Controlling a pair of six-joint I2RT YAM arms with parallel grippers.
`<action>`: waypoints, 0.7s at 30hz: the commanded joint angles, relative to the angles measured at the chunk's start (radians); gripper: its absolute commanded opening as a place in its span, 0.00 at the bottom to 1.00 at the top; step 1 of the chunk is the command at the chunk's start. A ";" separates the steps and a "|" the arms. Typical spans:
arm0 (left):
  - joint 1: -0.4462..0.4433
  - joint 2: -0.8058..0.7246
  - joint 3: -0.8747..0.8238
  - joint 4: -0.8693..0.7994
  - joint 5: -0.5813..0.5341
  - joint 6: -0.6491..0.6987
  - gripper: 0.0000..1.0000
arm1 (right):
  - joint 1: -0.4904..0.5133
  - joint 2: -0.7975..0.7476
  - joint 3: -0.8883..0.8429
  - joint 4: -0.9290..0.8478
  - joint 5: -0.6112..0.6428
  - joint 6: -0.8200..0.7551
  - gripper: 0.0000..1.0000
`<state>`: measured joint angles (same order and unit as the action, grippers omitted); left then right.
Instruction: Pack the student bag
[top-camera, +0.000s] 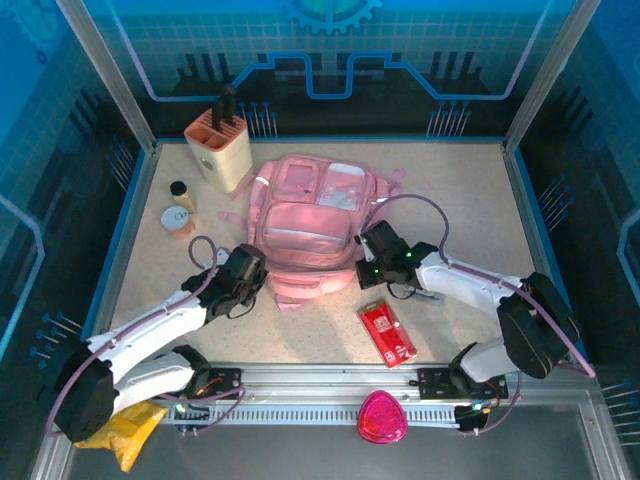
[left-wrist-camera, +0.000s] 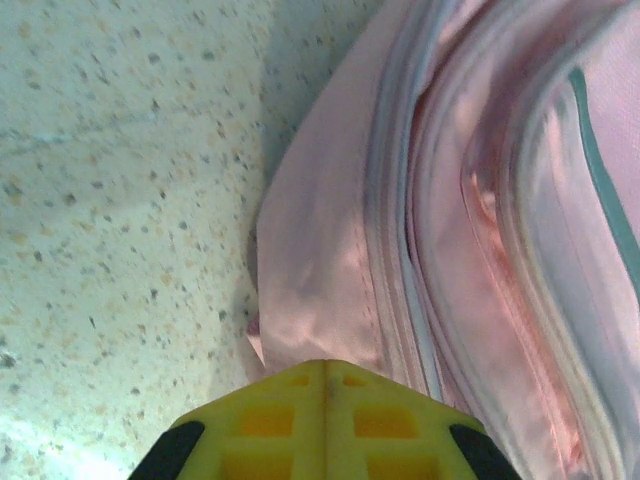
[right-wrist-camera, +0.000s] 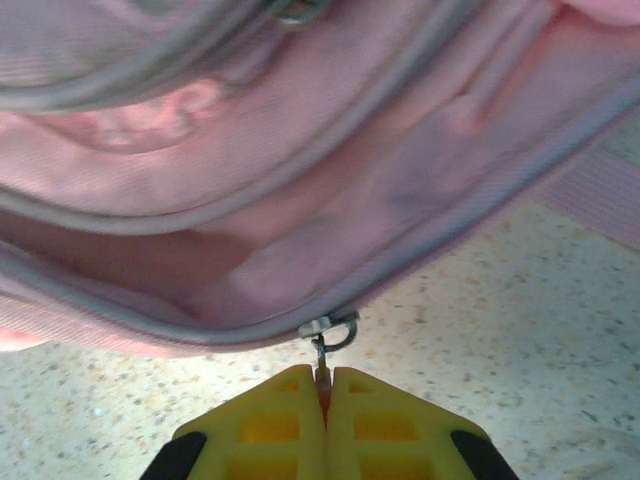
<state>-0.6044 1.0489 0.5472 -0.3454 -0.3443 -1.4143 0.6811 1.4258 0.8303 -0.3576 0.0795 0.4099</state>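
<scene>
The student bag, a soft pink backpack, lies flat in the middle of the table. My left gripper is at its lower left corner. In the left wrist view the yellow fingers are shut, with the bag's side fabric running into their tips. My right gripper sits at the bag's lower right side. In the right wrist view it is shut on the zipper pull hanging from the slider. Above the slider the zip gapes, showing the pink inside.
A beige holder stands at the back left, with a small dark-lidded jar and a round tin in front of it. A red packet lies near the front right. A pink rounded object and a yellow bag rest by the arm bases.
</scene>
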 joint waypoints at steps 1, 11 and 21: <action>-0.080 0.004 0.024 0.027 0.021 -0.031 0.23 | 0.033 -0.041 0.018 0.005 -0.020 -0.010 0.00; -0.365 0.232 0.193 0.177 -0.016 -0.264 0.70 | 0.036 -0.047 0.010 0.004 -0.004 0.004 0.00; -0.362 0.539 0.334 0.210 -0.001 -0.431 0.74 | 0.044 -0.077 -0.019 0.014 -0.005 0.008 0.00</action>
<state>-0.9737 1.5433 0.8494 -0.1280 -0.3401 -1.7596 0.7090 1.3819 0.8280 -0.3561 0.0772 0.4110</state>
